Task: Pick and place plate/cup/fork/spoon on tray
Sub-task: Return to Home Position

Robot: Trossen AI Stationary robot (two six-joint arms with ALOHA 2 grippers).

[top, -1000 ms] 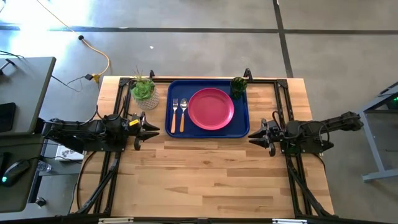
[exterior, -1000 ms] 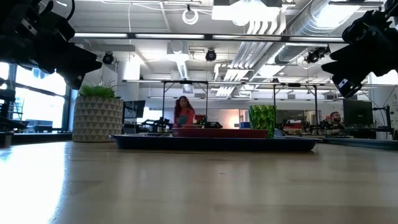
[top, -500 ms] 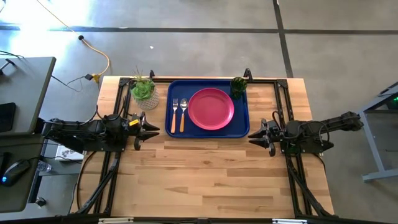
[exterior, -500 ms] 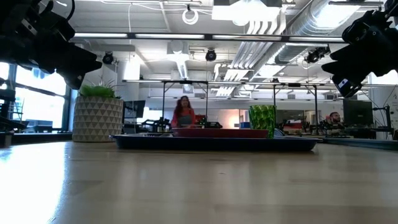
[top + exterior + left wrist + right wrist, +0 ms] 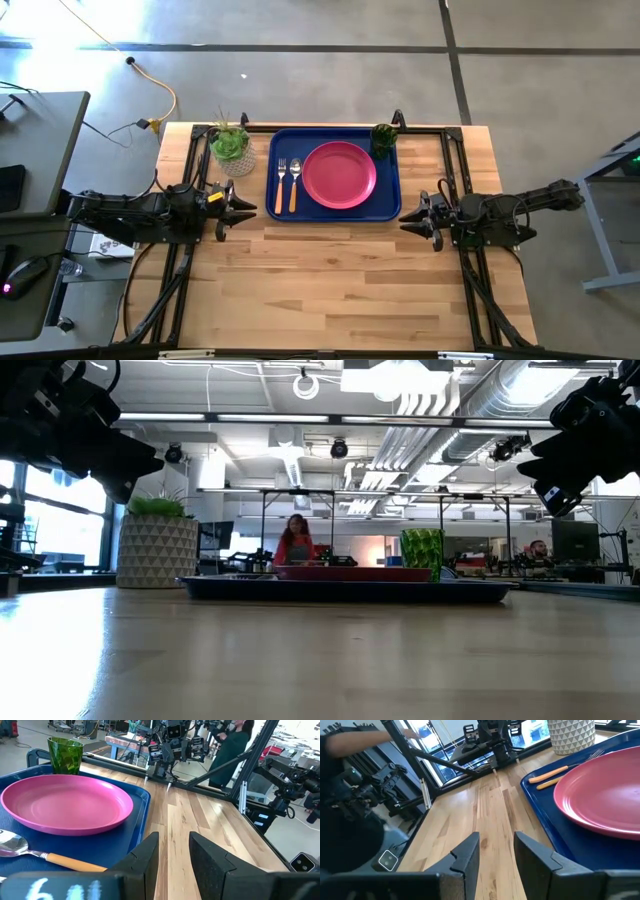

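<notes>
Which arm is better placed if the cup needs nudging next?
Probably the right: the cup stands in the tray corner on the right tool's side, while the left tool waits beyond the fork.

Light wood-plank worktop (image 5: 330, 290) carried the dark blue tray (image 5: 388, 205) at its far edge, centred, and a white pot with a green succulent (image 5: 233, 152) just beside the tray.
</notes>
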